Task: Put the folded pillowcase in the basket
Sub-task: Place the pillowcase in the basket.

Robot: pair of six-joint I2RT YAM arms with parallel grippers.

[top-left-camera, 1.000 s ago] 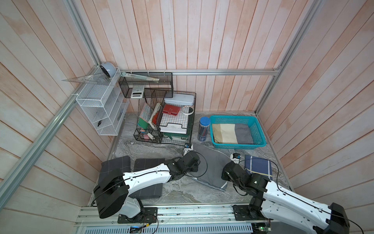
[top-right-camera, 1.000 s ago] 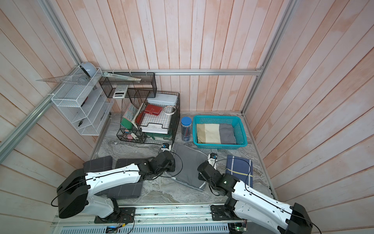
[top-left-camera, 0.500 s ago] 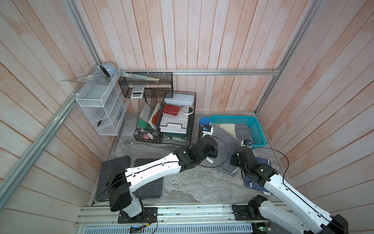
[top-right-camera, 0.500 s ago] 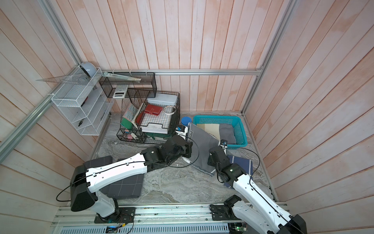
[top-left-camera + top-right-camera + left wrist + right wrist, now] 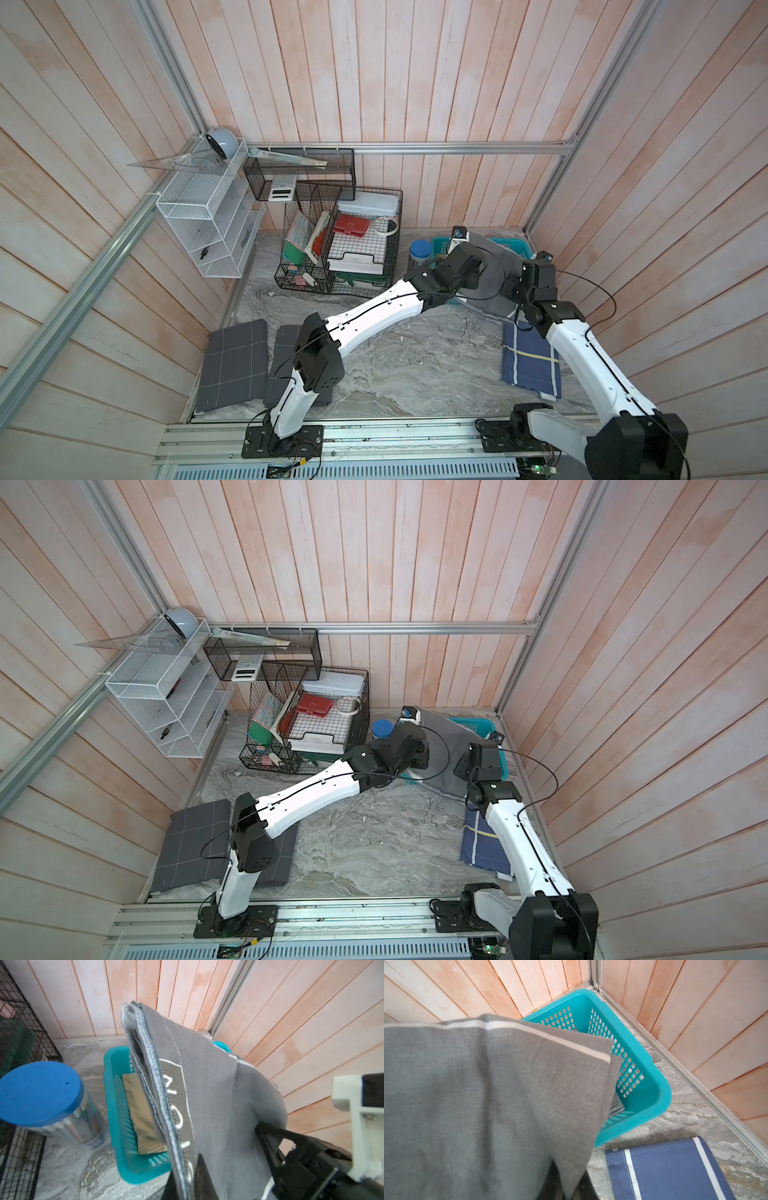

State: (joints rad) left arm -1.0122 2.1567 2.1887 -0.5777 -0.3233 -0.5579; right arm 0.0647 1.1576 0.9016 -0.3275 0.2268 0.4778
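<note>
Left wrist view is showing the pillowcase (image 5: 218, 1095) hanging in the air over the basket (image 5: 113, 1093), its folded layers stacked along one edge, not yet resting inside. It is being carried stretched between both arms, likely so the fold is not slumping open on the way. The left gripper (image 5: 185, 1178) is pinching the layered edge, its fingers (image 5: 200, 1169) sitting narrow on either side of the cloth. The right gripper (image 5: 566, 1186) is gripping the opposite edge. Its fingers are mostly hiding under the fabric in the right wrist view, but they are reading as closed tight on it. In both top views the pillowcase (image 5: 492, 270) is lying tilted, its high corner toward the back wall and its low end trailing past the basket's near rim toward the table (image 5: 415, 365), so more forward travel is looking necessary before lowering. A beige cloth (image 5: 143, 1118) is already lying flat in the basket, on the side nearest the jar (image 5: 39, 1091), which is standing just beside the basket's wall. The navy cloth (image 5: 664, 1172) is lying on the table just beside the basket's near corner. The organiser (image 5: 340, 249) is standing beyond the jar, apart from the carried piece
</note>
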